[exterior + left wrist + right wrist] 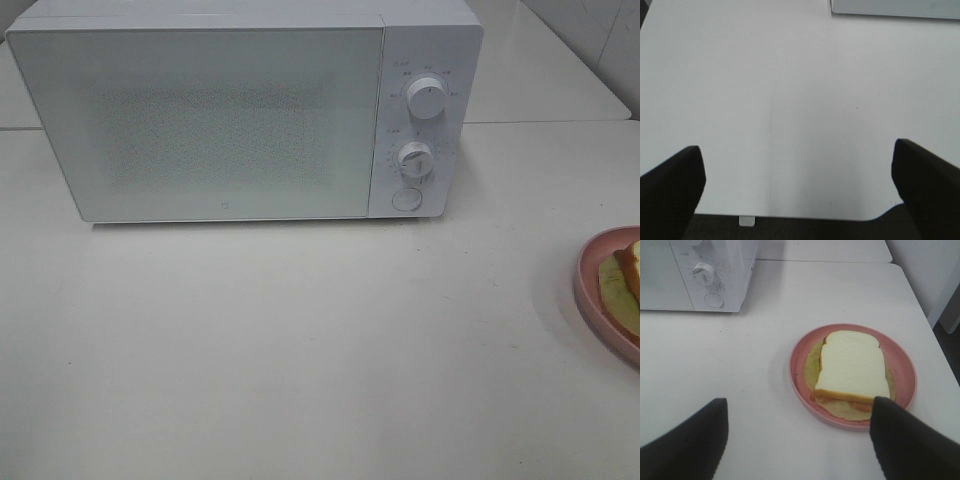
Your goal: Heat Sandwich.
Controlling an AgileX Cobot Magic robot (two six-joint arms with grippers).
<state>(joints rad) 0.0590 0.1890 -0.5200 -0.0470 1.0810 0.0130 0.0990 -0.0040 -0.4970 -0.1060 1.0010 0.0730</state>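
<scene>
White microwave [240, 120] door is seen shut, sandwich [852, 367] plated by the worktop's right edge, both claws held wide and empty; opening is judged next.

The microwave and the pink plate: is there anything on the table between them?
No, only bare white table lies between the microwave and pink plate, shown in the right wrist view.

Sandwich [852, 366] on pink plate [800, 377], open pincer [797, 440] near

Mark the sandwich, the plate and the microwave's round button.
sandwich [852, 365], right wrist view, middle of the top bread slice.
plate [796, 362], right wrist view, pink rim beside the sandwich.
button [405, 199], exterior high view, centre, below the two knobs.
</scene>
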